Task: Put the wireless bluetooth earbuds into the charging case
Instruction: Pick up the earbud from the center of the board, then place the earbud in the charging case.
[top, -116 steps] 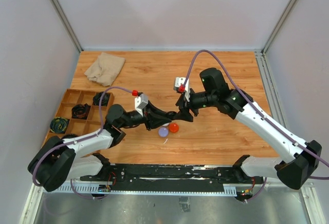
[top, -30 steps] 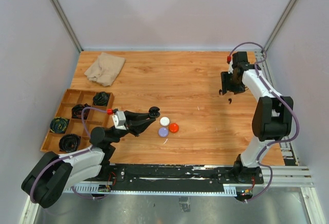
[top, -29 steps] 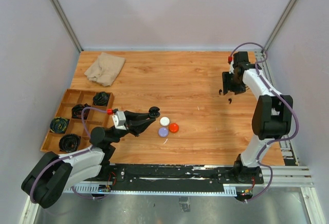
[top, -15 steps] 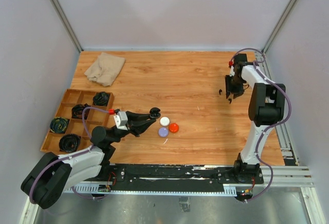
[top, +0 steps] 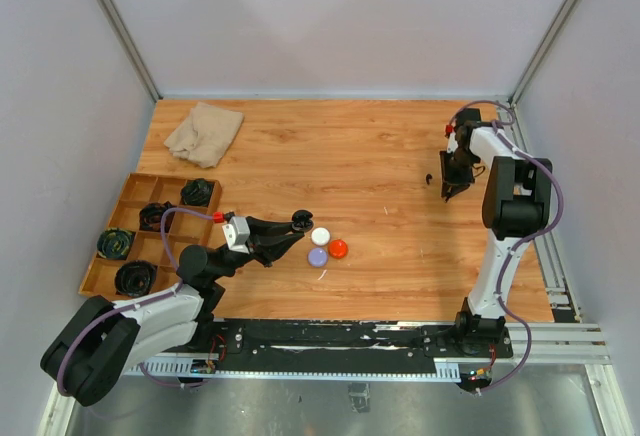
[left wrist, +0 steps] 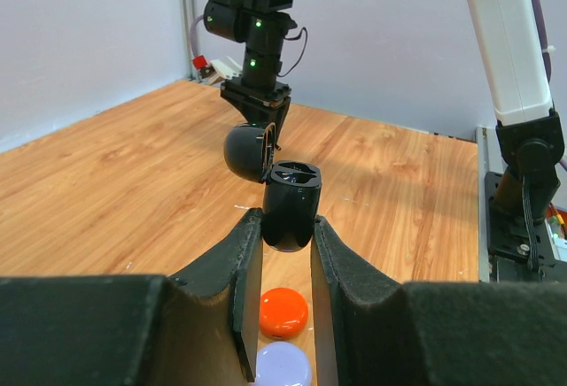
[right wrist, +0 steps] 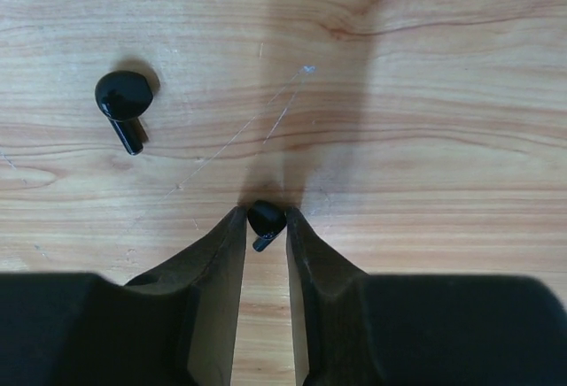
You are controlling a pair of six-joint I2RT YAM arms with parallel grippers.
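My left gripper (left wrist: 288, 227) is shut on a black charging case (left wrist: 291, 204), which it holds above the table with the lid (left wrist: 248, 151) hinged open. In the top view this case (top: 298, 219) is left of centre. At the far right my right gripper (right wrist: 264, 222) points down at the table. Its fingertips press both sides of a small black earbud (right wrist: 265, 218) that lies on the wood. A second black earbud (right wrist: 124, 103) lies loose on the table, apart from the fingers.
A white puck (top: 320, 236), a red puck (top: 338, 249) and a lilac puck (top: 317, 256) lie by the case. A beige cloth (top: 204, 132) sits at the back left. A wooden divided tray (top: 128, 191) holds coiled cables at the left edge.
My right gripper's jaws have closed in on the black earbud, and its wrist has moved from mid-table down to the far right. The left arm with the case has moved a little to the left and turned.
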